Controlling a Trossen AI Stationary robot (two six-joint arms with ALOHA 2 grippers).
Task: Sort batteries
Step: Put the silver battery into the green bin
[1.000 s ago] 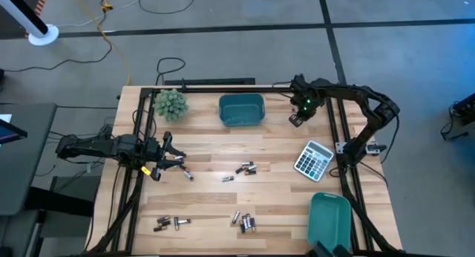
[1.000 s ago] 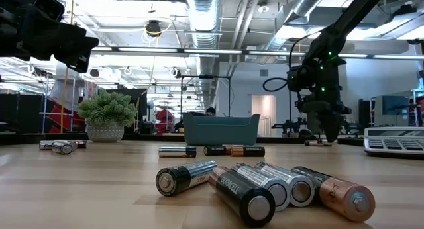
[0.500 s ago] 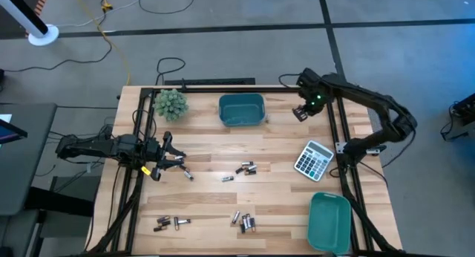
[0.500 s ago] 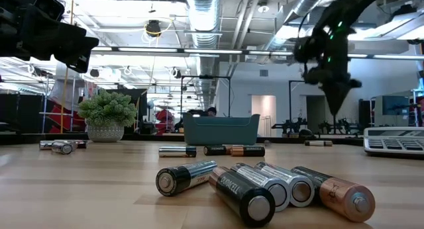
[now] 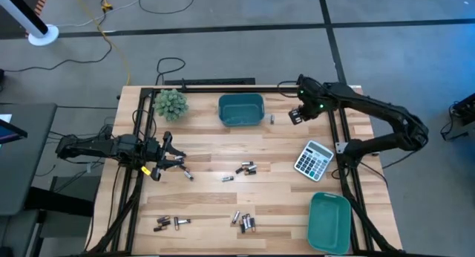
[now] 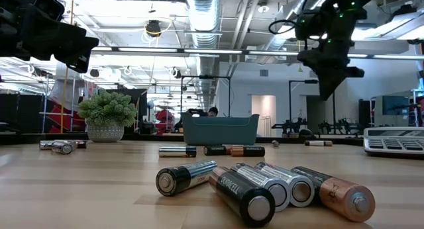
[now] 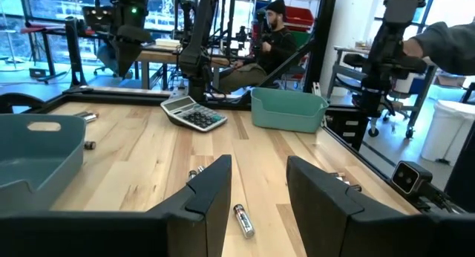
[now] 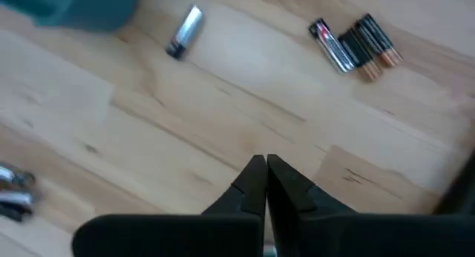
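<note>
Batteries lie flat on the wooden table in loose groups: a middle group [image 5: 247, 168], a near group [image 5: 243, 221], a near-left group [image 5: 171, 223], and one single cell [image 5: 272, 119] beside the far teal bin [image 5: 242, 110]. My right gripper [image 5: 295, 116] hangs shut, high above the table [image 6: 329, 77], right of that single cell [image 8: 184, 32]; its fingers [image 8: 265, 175] hold nothing. My left gripper [image 5: 174, 162] waits high at the table's left, open [image 7: 258, 190], with one battery [image 7: 243, 218] on the wood below its fingers, untouched.
A second teal bin [image 5: 330, 220] sits at the near right corner. The grey-white calculator [image 5: 313, 159] lies by the right edge, and a small potted plant [image 5: 171, 103] stands at the far left. A black frame runs along the table's edges. People sit in the room beyond.
My right gripper has risen from table height, beside the single battery near the far bin, to well above the table, and the arm's elbow has swung toward the right. The battery has stayed on the wood.
</note>
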